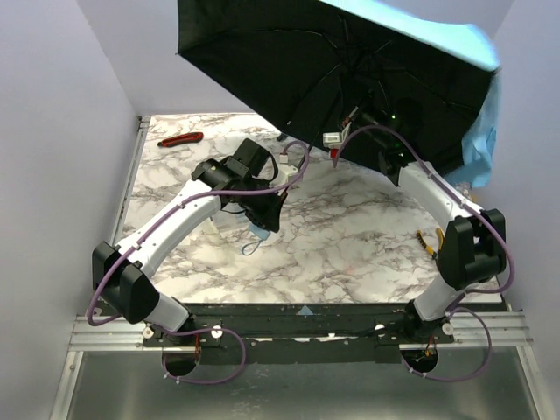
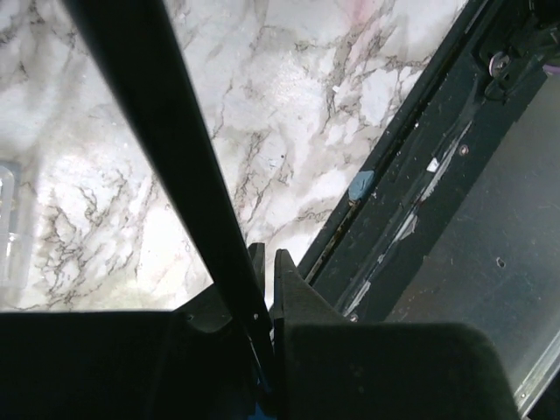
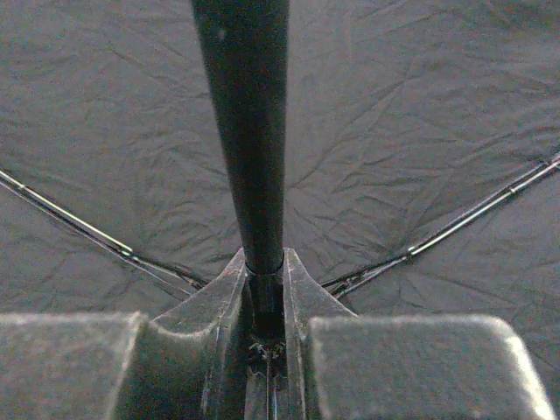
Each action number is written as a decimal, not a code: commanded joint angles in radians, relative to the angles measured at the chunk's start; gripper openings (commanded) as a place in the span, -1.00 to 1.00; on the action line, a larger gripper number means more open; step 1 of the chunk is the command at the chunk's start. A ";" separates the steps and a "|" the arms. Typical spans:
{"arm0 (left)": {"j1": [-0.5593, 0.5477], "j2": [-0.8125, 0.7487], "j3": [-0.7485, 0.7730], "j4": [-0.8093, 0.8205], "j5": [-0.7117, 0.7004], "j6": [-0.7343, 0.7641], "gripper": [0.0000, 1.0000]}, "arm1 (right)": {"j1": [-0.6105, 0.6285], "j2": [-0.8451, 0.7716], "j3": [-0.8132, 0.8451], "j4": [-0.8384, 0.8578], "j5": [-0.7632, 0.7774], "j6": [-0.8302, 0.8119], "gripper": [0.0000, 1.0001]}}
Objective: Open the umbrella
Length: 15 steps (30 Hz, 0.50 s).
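The umbrella (image 1: 332, 61) stands open over the back of the table, its black underside facing me and the sky-blue top (image 1: 437, 26) showing at the upper right. My left gripper (image 1: 262, 217) is well above the marble, shut on the thin black shaft (image 2: 175, 157) just above the blue handle with its loop (image 1: 255, 238). In the left wrist view the shaft runs slantwise down into that gripper (image 2: 267, 258). My right gripper (image 1: 360, 118) is up under the canopy. Its fingers (image 3: 302, 289) press both sides of the shaft (image 3: 249, 131), with canopy ribs (image 3: 472, 214) spreading behind it.
A red-handled tool (image 1: 181, 138) lies at the back left of the marble table (image 1: 350, 245). A small yellow item (image 1: 429, 241) lies by the right arm. A clear box edge (image 2: 9, 219) shows beside the left gripper. The table's black front rail (image 2: 420, 192) is below it. Lavender walls enclose both sides.
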State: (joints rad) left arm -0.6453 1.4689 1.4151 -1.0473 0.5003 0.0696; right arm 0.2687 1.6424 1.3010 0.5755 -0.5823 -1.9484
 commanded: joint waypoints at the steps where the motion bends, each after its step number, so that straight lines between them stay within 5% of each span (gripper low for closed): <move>1: -0.048 -0.057 -0.040 -0.267 0.059 0.193 -0.95 | -0.134 0.060 0.154 0.179 0.352 0.039 -0.59; 15: -0.049 -0.056 -0.075 -0.281 0.019 0.213 -1.00 | -0.187 0.167 0.348 0.145 0.432 0.047 -0.59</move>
State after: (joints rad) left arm -0.6380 1.4662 1.4246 -0.9367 0.4511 0.0528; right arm 0.2615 1.7603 1.5063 0.5903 -0.5945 -1.9347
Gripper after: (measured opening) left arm 0.081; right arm 0.206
